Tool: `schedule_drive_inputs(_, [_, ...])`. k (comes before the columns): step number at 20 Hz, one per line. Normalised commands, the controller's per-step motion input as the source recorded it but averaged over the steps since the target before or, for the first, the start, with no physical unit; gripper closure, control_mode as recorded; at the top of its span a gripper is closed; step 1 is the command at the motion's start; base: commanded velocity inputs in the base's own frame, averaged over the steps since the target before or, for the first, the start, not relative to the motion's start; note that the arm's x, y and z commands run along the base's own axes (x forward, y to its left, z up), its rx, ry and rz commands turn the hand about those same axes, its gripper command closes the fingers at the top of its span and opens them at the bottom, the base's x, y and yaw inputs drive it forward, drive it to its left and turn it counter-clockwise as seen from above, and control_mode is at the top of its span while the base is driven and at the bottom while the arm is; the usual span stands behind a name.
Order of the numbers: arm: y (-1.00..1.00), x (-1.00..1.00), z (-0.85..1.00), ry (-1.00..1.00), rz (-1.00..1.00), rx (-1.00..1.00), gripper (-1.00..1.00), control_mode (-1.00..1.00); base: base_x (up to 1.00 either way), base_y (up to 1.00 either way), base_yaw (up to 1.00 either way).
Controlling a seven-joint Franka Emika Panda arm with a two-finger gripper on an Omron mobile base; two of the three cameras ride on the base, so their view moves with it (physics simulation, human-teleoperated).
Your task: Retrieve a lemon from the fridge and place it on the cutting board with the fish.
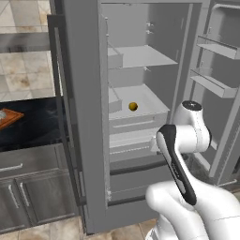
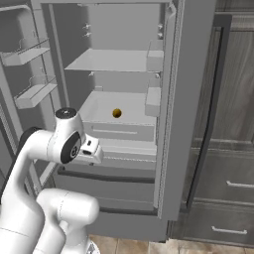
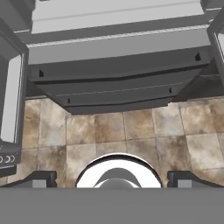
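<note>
The fridge stands with its doors open and pale shelves showing. On a middle shelf lies the small yellow lemon, also seen from the right. Far left on the dark counter is the orange-brown cutting board, cut by the picture's edge, with the pale fish on it. My gripper is open, its dark fingertips far apart with nothing between them. It hangs low in front of the fridge's lower drawers, well below and short of the lemon, pointing down.
Door bins stick out on the open fridge door. Grey base cabinets sit under the dark counter. Dark wood cabinets and drawers stand right of the fridge. Tiled floor lies below the hand.
</note>
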Motion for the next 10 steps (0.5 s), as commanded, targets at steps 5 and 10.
schedule_drive_inputs(5, [0.00,0.04,0.00,-0.01,0.00,0.00,-1.00,-1.00,0.00,0.00,0.00])
schedule_drive_inputs(10, [-0.07,0.25,-0.01,-0.06,0.01,0.00,-1.00,1.00,0.08,-0.07,0.01])
